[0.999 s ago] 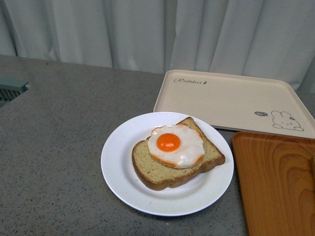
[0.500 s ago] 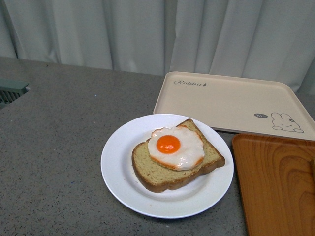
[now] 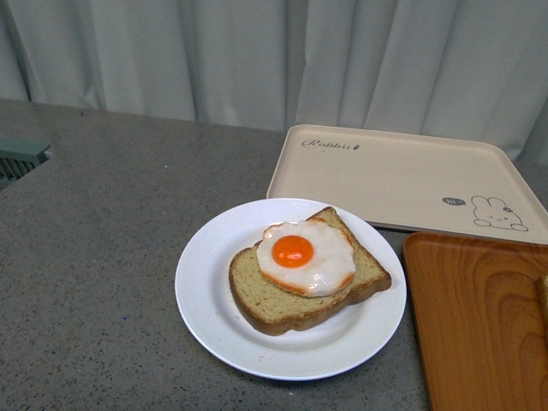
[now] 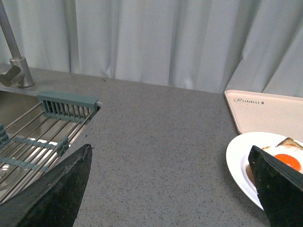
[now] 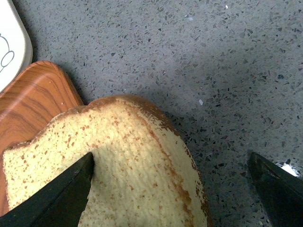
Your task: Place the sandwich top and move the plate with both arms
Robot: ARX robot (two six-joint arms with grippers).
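The white plate (image 3: 210, 295) sits mid-counter and carries a bread slice with a fried egg (image 3: 300, 253). The sandwich top (image 5: 118, 161), a plain tan slice with darker crust, lies partly on the orange wooden tray (image 5: 33, 104) and overhangs the counter. Only a sliver of it (image 3: 543, 295) shows at the right edge of the front view. My right gripper (image 5: 170, 189) is open just above it, one finger over the bread and one over the counter. My left gripper (image 4: 168, 189) is open and empty over bare counter beside the plate (image 4: 236, 161). Neither arm shows in the front view.
A beige rabbit-printed tray (image 3: 402, 171) lies behind the plate. The orange tray (image 3: 479, 325) lies to its right. A sink with a grey-green rack (image 4: 66, 106) and a faucet (image 4: 14, 61) is at the far left. Curtains hang behind the counter.
A tan sliver of the sandwich top now shows at the right edge of the front view. The plate and trays have stayed put.
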